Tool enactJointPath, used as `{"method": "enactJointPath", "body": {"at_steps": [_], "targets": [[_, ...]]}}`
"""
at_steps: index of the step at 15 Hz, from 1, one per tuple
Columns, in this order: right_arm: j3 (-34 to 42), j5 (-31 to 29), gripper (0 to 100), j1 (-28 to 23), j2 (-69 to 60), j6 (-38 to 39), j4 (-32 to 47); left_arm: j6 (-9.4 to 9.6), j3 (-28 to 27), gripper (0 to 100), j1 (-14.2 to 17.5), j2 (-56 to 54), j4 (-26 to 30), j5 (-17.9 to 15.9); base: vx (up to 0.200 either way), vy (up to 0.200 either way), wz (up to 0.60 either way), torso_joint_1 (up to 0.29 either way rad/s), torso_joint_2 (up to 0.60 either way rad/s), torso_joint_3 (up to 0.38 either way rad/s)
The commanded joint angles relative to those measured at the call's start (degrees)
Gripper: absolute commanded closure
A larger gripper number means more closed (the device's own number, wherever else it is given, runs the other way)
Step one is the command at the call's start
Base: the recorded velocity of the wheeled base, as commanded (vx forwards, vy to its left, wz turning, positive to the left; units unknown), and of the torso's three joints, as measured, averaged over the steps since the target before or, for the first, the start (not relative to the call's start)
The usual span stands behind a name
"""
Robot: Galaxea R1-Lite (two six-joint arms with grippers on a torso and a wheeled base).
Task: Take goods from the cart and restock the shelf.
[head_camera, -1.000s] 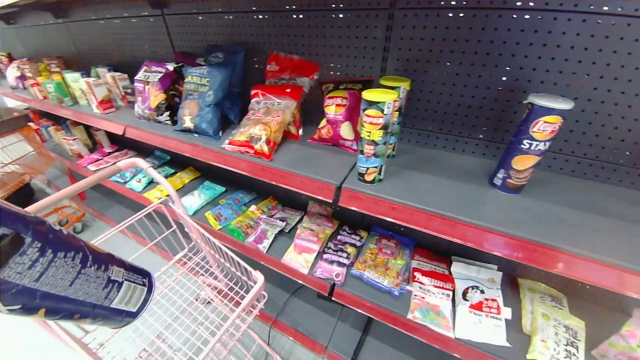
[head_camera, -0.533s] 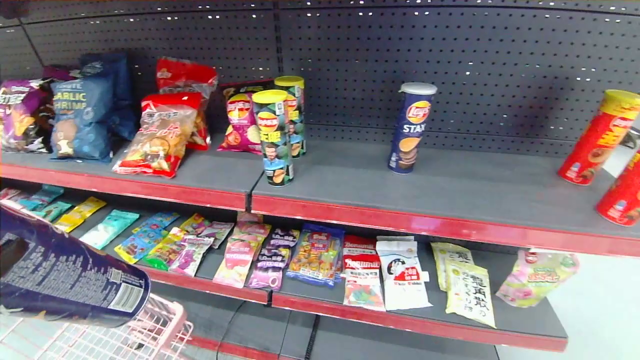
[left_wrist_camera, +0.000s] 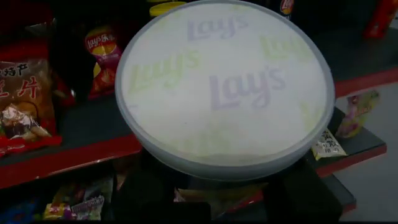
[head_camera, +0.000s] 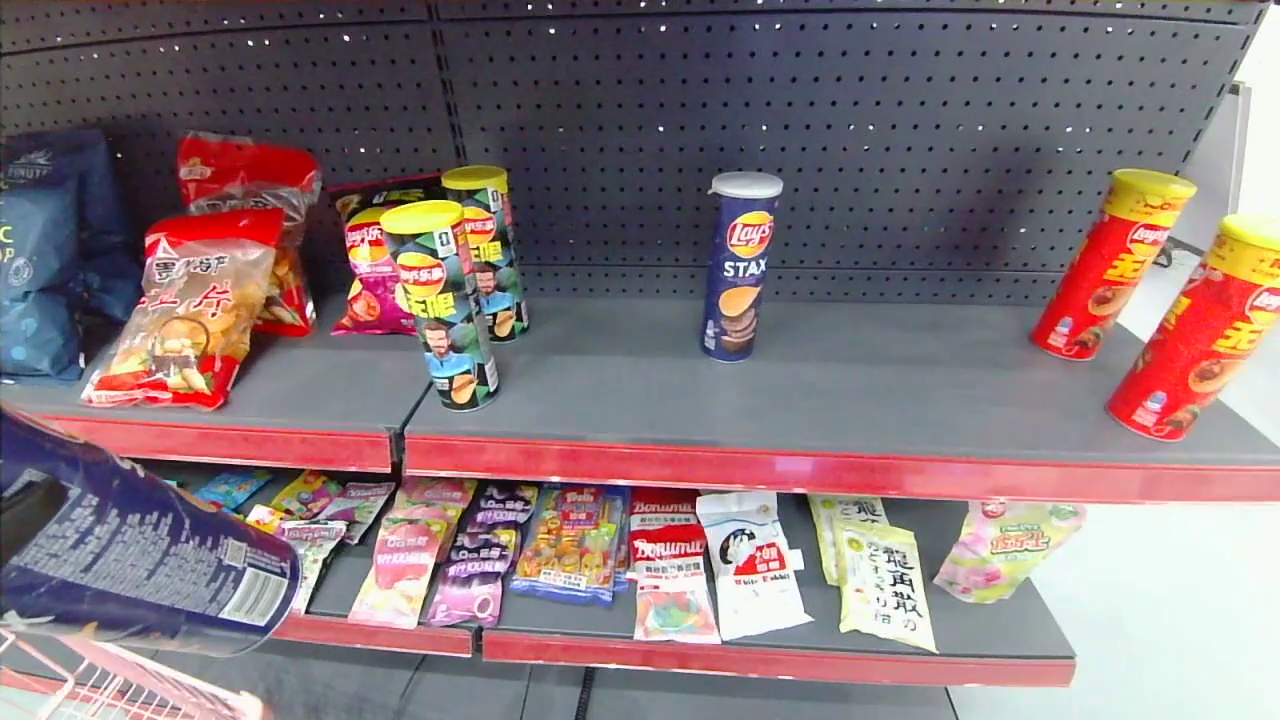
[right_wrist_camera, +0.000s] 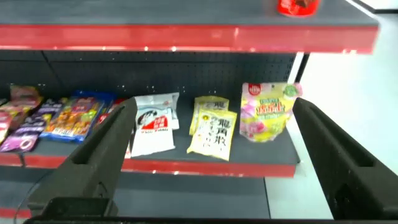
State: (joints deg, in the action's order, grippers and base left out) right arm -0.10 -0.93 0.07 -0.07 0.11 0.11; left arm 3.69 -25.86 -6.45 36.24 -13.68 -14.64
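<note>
A dark blue chips can (head_camera: 140,560) lies tilted at the lower left of the head view, held by my left gripper. In the left wrist view its pale lid (left_wrist_camera: 224,84) faces the camera, and the left gripper (left_wrist_camera: 217,186) is shut on the can body below it. A matching blue can (head_camera: 740,265) stands upright on the grey upper shelf (head_camera: 800,400). My right gripper (right_wrist_camera: 217,143) is open with nothing in it, level with the lower shelf's snack packets (right_wrist_camera: 214,127). A corner of the pink wire cart (head_camera: 100,685) sits at the bottom left.
Two green cans (head_camera: 440,300) stand left of the blue can. Two red cans (head_camera: 1105,265) lean at the shelf's right end. Bare shelf lies on both sides of the blue can. Chip bags (head_camera: 190,310) fill the left. The pegboard back wall (head_camera: 800,120) rises behind.
The head camera has swung right: the shelf goods slid left in the picture, the red cans came in, and most of the cart left the picture. The held can keeps its place.
</note>
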Motion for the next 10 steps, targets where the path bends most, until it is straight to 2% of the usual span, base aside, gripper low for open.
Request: {"method": "enactJointPath", "body": {"at_steps": [1, 3, 5, 9, 10], "targets": [[0.01, 0.05, 0, 0.01, 0.07, -0.02, -0.02, 0.35, 0.02, 100, -0.06, 0.14, -0.03, -0.04, 0.2, 0.0, 0.0, 0.017, 0.0, 0.002], [0.01, 0.05, 0, 0.01, 0.07, -0.02, -0.02, 1.14, 0.1, 100, -0.06, 0.06, -0.03, -0.04, 0.2, 0.0, 0.0, 0.005, 0.0, 0.005], [0.01, 0.05, 0, 0.01, 0.07, -0.02, -0.02, 1.93, 0.19, 100, -0.06, -0.21, -0.03, -0.21, 0.0, 0.0, 0.0, 0.0, 0.0, 0.0], [0.01, 0.22, 0, 0.1, 0.07, -0.29, -0.02, 2.02, 3.09, 100, -0.14, -3.46, 0.14, -0.48, 0.0, 0.0, 0.0, 0.0, 0.0, 0.0], [0.01, 0.57, 0, 0.19, 0.34, -0.64, -0.02, 3.16, 4.94, 100, -0.14, -6.1, 0.76, -0.48, 0.0, 0.0, 0.0, 0.0, 0.0, 0.0]]}}
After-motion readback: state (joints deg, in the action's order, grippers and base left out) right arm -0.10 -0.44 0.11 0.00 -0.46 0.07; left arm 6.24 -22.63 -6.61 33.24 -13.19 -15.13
